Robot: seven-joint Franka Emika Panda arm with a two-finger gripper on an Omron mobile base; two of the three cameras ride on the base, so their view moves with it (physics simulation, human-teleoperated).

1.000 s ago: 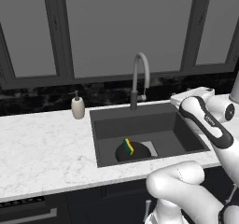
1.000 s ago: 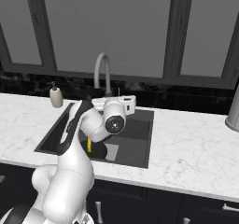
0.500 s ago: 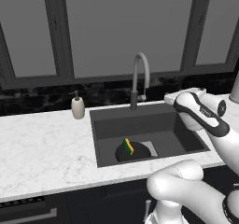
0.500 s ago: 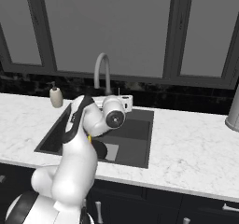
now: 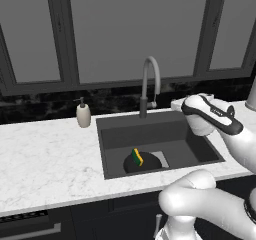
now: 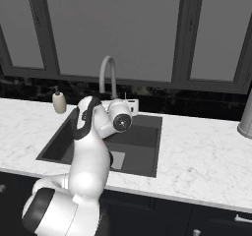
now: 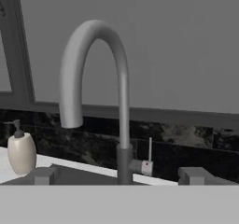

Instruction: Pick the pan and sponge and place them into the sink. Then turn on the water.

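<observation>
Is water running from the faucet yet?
No. In the hand view the faucet spout has no stream below it, and in the left base view the sink shows no water.

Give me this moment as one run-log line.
pan: in sink | sponge: on pan | faucet: no water | gripper: facing faucet, state unclear

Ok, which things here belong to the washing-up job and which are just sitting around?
Job things:
pan in the basin
sponge on the pan
sink
faucet

Just around:
soap dispenser on the counter
grey container at the far right
</observation>
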